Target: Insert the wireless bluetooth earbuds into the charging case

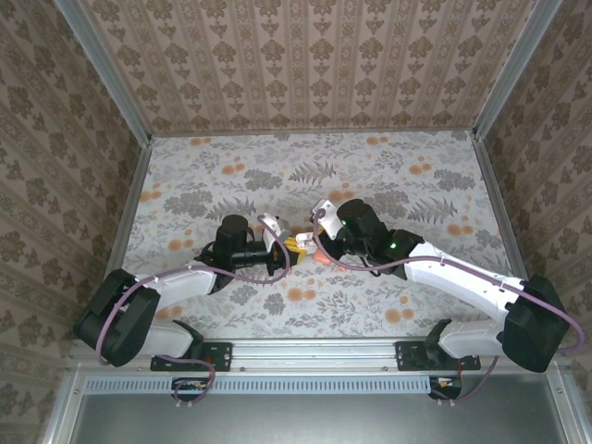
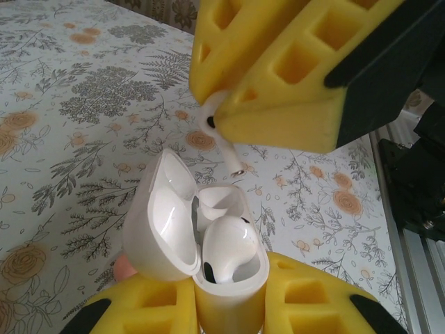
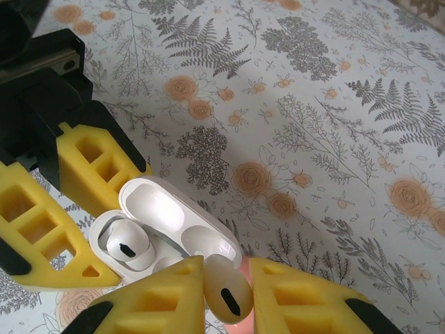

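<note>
Floral-printed table (image 1: pixel 388 176), patterned wallpaper on three sides.

Item examined: white earbud (image 3: pixel 227 298). It is glossy, with a rounded head that has a dark oval vent. It is clamped between the yellow ribbed fingers (image 3: pixel 156 303) of the right gripper (image 3: pixel 226 268), which is closed tight on the head.

Just below it is the charging case (image 2: pixel 163 223), white with its lid hinged open. The left gripper (image 2: pixel 227 289) is closed on the base of the case and holds it upright. A second earbud (image 2: pixel 226 247) sits in one socket, vent facing out.

The left wrist view shows the held earbud's slim stem hanging down. Its metallic tip is just above the case mouth and clear of the rim. The right wrist view shows the vent face of the held earbud and the hollow inside of the lid.

The top view places both grippers nose to nose over the middle of the table, somewhat toward its near edge. The earbuds are too small to make out there.
</note>
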